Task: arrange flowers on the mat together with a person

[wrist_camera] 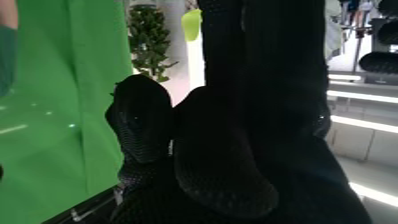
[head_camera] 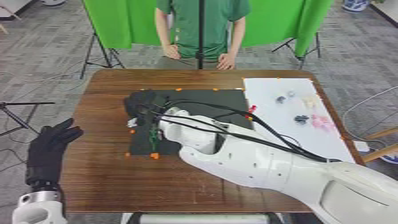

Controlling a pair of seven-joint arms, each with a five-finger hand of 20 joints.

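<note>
Head view: I have two black fabric gloves on two smooth white arms. My right hand (head_camera: 142, 104) is over the far left part of the one mat (head_camera: 200, 97), a dark, flat rectangle; I cannot tell whether it is clenched, released or grasping anything. My left hand (head_camera: 51, 145) is beside the left edge of the table (head_camera: 98, 172), its fingers loosely straight, released and empty. On the mat's left side, nearer me than my right hand, I see one thin green stem (head_camera: 153, 138), and just beside that hand one small white piece (head_camera: 132, 122). One red piece (head_camera: 252, 108) lies by the mat's right edge. On the one flat white sheet (head_camera: 268, 86), to the right, I count five small clumps: two grey (head_camera: 281, 99), one beige (head_camera: 309, 102), one dark and rounded (head_camera: 300, 119), one pink and spread out (head_camera: 322, 122). One larger orange patch (head_camera: 155, 156) sits at the mat's near edge. The table is brown, grained wood. In the right wrist view my glove has a fine mesh texture; beyond it are one smooth green cloth (wrist_camera: 62, 100) and one leafy plant (wrist_camera: 151, 40).
</note>
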